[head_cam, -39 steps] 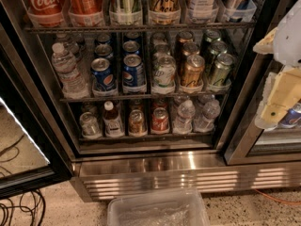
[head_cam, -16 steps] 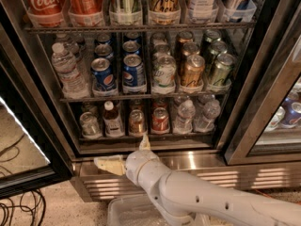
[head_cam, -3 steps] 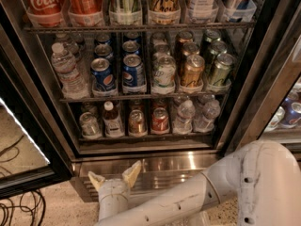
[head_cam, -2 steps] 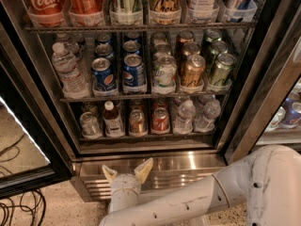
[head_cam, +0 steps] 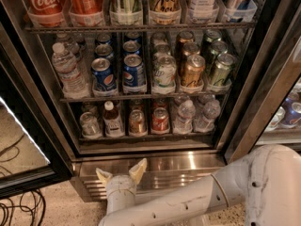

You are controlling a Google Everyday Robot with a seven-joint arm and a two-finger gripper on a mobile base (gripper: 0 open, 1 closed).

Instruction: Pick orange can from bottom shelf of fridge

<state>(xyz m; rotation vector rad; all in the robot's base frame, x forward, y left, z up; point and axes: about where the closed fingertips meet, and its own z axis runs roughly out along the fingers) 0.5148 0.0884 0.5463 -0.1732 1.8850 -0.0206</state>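
Upright orange can (head_cam: 137, 122) sits on bottom shelf (head_cam: 141, 137), claw (head_cam: 121, 172) spread below.

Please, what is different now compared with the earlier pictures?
The end effector swung down from the right edge to the front of the stainless base panel, open, aimed up toward the bottom shelf. It holds nothing. The orange can and the other drinks stayed put.

- The small dull orange-brown drink can (head_cam: 137, 122) stands on the dark wire bottom shelf (head_cam: 146, 138) of the tall black-framed drinks fridge (head_cam: 246, 74).
- Just beside it at 3 o'clock: a small red can (head_cam: 160, 120); at 9 o'clock, a small white-capped bottle (head_cam: 113, 119).
- The pale two-fingered claw (head_cam: 121, 173) sits at the can's 6 o'clock, before the stainless ribbed base panel (head_cam: 188, 168), fingers apart.
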